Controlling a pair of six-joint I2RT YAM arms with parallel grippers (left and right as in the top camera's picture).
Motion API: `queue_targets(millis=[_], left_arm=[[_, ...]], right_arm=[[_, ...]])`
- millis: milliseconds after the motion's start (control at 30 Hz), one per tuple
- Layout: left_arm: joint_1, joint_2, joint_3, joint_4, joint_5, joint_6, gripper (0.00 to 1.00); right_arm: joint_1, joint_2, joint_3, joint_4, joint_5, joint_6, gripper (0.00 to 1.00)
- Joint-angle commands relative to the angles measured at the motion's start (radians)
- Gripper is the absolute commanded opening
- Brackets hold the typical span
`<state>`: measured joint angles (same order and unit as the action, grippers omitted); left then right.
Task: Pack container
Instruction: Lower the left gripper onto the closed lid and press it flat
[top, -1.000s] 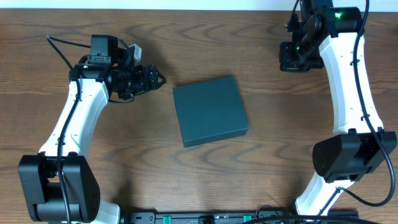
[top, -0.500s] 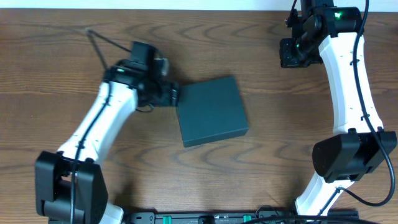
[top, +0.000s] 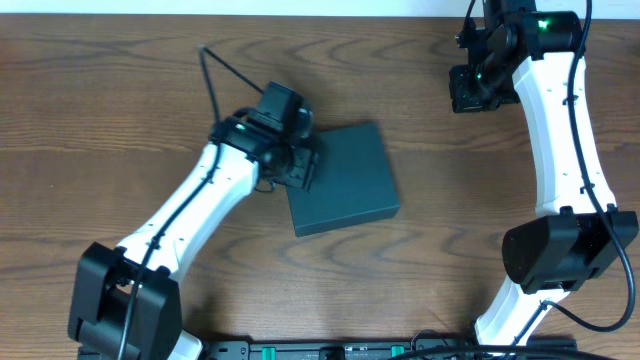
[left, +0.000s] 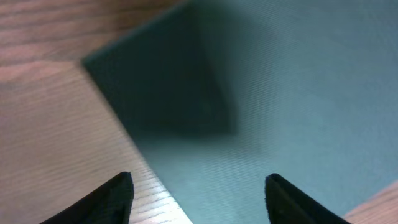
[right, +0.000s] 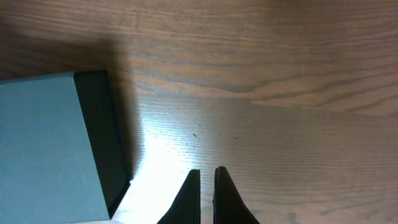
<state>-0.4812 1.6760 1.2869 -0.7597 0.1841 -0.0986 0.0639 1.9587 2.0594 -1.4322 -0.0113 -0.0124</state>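
**Left pincer spread over the box edge, right pincer closed at the far corner**

Left pincer (top: 304, 164) sits at the left edge of the container (top: 342, 180), reached there by the white left arm (top: 190, 215), which stretches in diagonally from the near left corner of the surface (top: 100, 90). In the left wrist view this pincer (left: 199, 194) has its two dark fingertips standing well apart. One fingertip is over bare wood and the other over the teal lid, so they straddle the box's edge. Whether either tip touches the box cannot be told, and nothing is held between them.

The container (left: 298, 93) is a dark teal-green, roughly square box. It lies flat near the middle of the surface with its lid up, turned slightly askew to the wood grain.

Further right, the right pincer (top: 470, 90) hangs over the far right part of the surface, well apart from the container. Its wrist view shows the fingertips (right: 207, 182) drawn together with nothing between them, over bare wood. In that view the container (right: 37, 143) shows at the lower left, with its top and one dark side wall in sight.
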Motion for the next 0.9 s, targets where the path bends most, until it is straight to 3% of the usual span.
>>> queue_targets(millis=[0, 100, 267, 500, 867], left_arm=[[-0.072, 0.003, 0.042, -0.008, -0.097, 0.089, 0.51], [-0.128, 0.003, 0.073, -0.011, -0.162, 0.127, 0.29], [-0.195, 0.003, 0.143, -0.01, -0.197, 0.231, 0.07], [-0.257, 0.008, 0.171, -0.003, -0.196, 0.371, 0.06], [-0.282, 0.095, 0.171, 0.01, -0.192, 0.406, 0.05]], right_arm=[[-0.003, 0.003, 0.005, -0.001, -0.008, -0.02, 0.01], [-0.003, 0.003, 0.005, -0.002, -0.008, -0.019, 0.01], [-0.003, 0.003, 0.005, -0.008, -0.008, -0.02, 0.01], [-0.006, 0.003, 0.005, -0.009, -0.008, -0.018, 0.01], [-0.058, 0.003, 0.005, -0.001, 0.0, 0.016, 0.01]])
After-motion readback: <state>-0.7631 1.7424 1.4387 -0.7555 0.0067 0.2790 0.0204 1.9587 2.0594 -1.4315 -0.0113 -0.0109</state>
